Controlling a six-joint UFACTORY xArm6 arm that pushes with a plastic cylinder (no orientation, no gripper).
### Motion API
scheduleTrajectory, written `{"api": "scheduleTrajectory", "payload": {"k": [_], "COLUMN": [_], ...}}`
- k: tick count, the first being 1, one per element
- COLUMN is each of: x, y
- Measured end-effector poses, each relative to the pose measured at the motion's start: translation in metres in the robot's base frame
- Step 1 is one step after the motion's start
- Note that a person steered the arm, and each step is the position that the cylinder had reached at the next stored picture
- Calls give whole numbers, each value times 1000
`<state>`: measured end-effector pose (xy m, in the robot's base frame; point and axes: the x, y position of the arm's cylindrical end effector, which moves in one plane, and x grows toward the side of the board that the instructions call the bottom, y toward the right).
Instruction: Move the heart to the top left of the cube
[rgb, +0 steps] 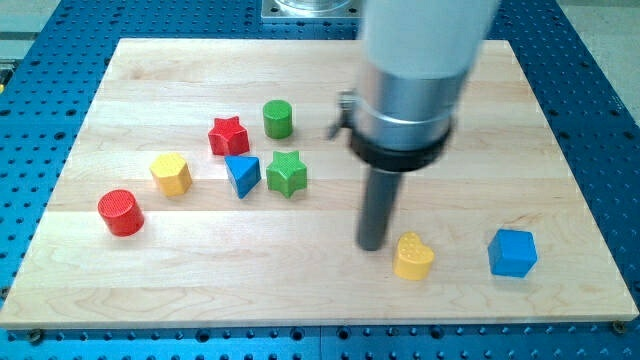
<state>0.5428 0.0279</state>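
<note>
A yellow heart (413, 256) lies near the view's bottom right of the wooden board. A blue cube (512, 252) sits to its right, apart from it. My tip (372, 244) rests on the board just left of the yellow heart, close to it with a small gap. The rod rises from there into a large grey and white arm body that hides part of the board's top middle.
A cluster sits at the view's left centre: a red star (229, 135), a green cylinder (278, 119), a blue triangle (242, 175), a green star (287, 173), a yellow hexagon (171, 173) and a red cylinder (121, 212). The board (300, 290) lies on a blue perforated table.
</note>
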Motion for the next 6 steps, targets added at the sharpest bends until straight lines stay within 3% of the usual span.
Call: {"api": "scheduleTrajectory", "payload": {"k": [1,3,4,5,6], "x": [15,43,43,41,30], "y": [-7,43,84,58,79]}}
